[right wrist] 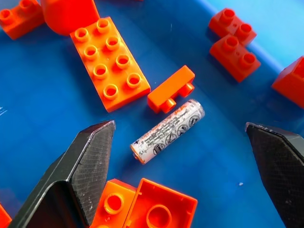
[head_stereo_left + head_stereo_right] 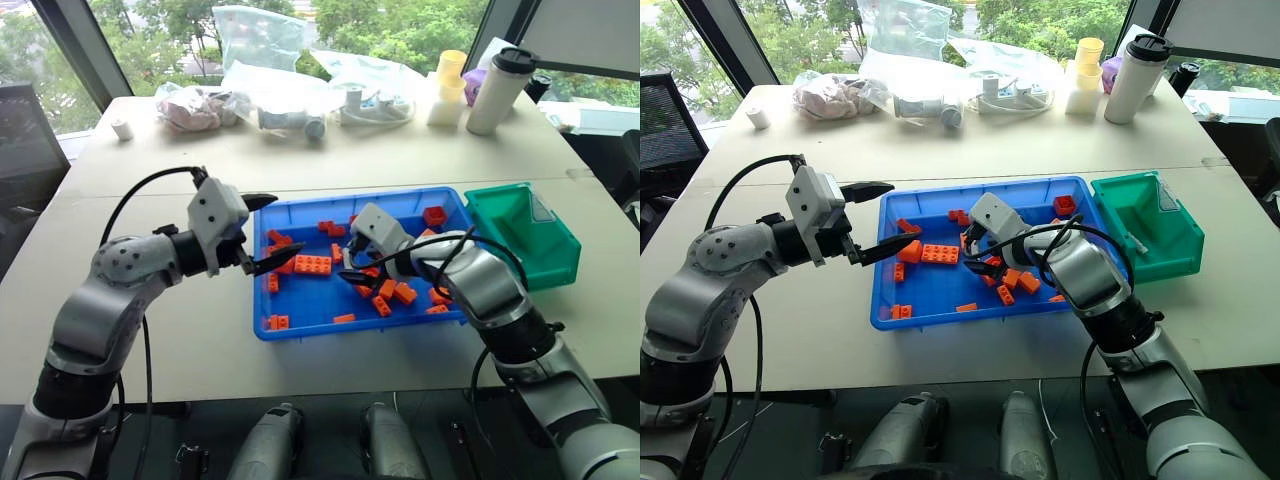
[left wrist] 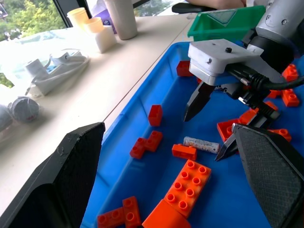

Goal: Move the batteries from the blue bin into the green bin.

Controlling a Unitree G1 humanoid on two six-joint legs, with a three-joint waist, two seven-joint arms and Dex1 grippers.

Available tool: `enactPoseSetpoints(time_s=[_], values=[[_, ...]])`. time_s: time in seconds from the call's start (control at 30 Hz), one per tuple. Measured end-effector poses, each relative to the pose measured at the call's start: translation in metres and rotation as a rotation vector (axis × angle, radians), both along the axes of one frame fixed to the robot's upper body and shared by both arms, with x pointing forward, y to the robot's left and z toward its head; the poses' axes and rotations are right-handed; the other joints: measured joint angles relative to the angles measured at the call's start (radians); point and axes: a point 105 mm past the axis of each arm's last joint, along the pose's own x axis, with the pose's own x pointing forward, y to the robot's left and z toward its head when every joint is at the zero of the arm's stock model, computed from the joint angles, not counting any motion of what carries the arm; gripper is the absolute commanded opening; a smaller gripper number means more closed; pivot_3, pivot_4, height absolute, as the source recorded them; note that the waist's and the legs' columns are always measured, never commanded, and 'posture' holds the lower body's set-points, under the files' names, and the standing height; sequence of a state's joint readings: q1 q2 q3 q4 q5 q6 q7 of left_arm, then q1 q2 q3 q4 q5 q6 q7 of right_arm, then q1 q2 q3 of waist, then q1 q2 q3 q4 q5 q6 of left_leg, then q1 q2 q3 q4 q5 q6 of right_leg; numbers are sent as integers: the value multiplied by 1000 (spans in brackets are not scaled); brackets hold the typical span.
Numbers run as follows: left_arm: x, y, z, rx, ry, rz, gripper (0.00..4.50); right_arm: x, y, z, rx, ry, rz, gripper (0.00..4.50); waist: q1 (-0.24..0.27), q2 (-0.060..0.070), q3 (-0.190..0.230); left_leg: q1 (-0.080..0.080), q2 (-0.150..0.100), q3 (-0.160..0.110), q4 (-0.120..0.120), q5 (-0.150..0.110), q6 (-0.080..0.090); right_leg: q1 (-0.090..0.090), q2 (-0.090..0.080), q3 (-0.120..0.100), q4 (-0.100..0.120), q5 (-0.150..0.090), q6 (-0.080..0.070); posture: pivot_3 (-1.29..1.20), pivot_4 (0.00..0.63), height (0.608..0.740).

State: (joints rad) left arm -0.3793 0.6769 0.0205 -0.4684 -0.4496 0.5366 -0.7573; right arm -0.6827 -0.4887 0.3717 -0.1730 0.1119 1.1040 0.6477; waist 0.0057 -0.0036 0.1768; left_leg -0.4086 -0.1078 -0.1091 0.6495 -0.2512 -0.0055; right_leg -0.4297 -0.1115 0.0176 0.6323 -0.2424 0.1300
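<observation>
A: Where is the battery?

B: One battery point(image 1: 167, 130) lies flat on the floor of the blue bin point(image 2: 300, 310), among orange bricks point(image 2: 312, 264), just beside a small flat orange piece point(image 1: 170, 89). The right end effector point(image 1: 180, 156) hangs over it with its fingers spread wide, one on each side, holding nothing.

A: Can you see it from the head?

B: Not really. There the right end effector point(image 2: 352, 266) covers most of it, so the battery cannot be made out.

A: And the left arm?

B: The left end effector point(image 2: 268, 232) sits over the bin's left edge, fingers also wide apart and empty. From its wrist, both fingers are cut off at the frame's edges.

A: The green bin?

B: The green bin point(image 2: 545, 250) stands touching the blue bin's right end, near the worktop's right edge. A thin pale thing lies inside it, too small to tell.
</observation>
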Motion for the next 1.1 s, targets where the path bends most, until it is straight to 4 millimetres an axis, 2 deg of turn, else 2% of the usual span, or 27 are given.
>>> enactPoseSetpoints(time_s=[0.03, 0.13, 0.37, 0.5, 0.6, 0.77, 0.8, 0.93, 1.0, 1.1], values=[[-1, 0, 0, 1, 0, -1, 4500, 0, 0, -2, -4, 3, -6, 4457, 0, 0, 0, 0, 0, 0, 0, 0, 0, 0, 0, 0, 0, 0, 0, 0, 150, 740], [-1, 0, -1, 1, 3, 0, 4500, 0, 0, -2, -5, -2, -14, 3696, -1, 0, 0, 0, 0, 0, 0, 0, 0, 0, 0, 0, 0, 0, 0, 0, 150, 740], [-1, 0, -1, 1, 2, 0, 4500, -1, 8, -5, 14, 14, -24, 157, -4, 0, 0, 0, 0, 0, 0, 0, 0, 0, 0, 0, 0, 0, 0, 0, 150, 740], [-1, 0, -1, 1, 2, 1, 4500, -1, 5, -3, 22, 28, -40, 157, -4, 0, 0, 0, 0, 0, 0, 0, 0, 0, 0, 0, 0, 0, 0, 0, 150, 740], [-1, 0, -1, 0, 0, 1, 4500, 4, -9, 8, 32, 18, -93, 157, -2, 0, 0, 0, 0, 0, 0, 0, 0, 0, 0, 0, 0, 0, 0, 0, 150, 740], [-1, 0, -1, -2, -1, 0, 4500, 19, -56, 66, 57, -144, -223, 157, 0, 0, 0, 0, 0, 0, 0, 0, 0, 0, 0, 0, 0, 0, 0, 0, 150, 740], [-1, -2, -1, -5, -1, -4, 4500, 19, -67, 73, 49, -158, -242, 157, 2, 0, 0, 0, 0, 0, 0, 0, 0, 0, 0, 0, 0, 0, 0, 0, 150, 740], [0, -1, -4, -9, 6, -6, 4500, 9, -163, 103, -54, -230, -494, 157, 16, 0, 0, -1, -1, 0, 0, -1, 2, 1, -1, -1, -2, 0, 0, 0, 150, 740], [3, 0, -6, -17, 18, -5, 4500, 0, -200, 111, -93, -256, -598, 157, 8, 0, 0, 0, 0, 1, 0, -3, 5, 2, -1, -1, -2, 0, 0, 0, 150, 740], [5, -8, -4, -19, 6, -42, 4500, -7, -216, 96, -130, -223, -626, 157, -8, 0, 0, 1, 1, 2, -1, -3, 5, 1, 0, 0, -1, 0, 0, 0, 150, 740]])
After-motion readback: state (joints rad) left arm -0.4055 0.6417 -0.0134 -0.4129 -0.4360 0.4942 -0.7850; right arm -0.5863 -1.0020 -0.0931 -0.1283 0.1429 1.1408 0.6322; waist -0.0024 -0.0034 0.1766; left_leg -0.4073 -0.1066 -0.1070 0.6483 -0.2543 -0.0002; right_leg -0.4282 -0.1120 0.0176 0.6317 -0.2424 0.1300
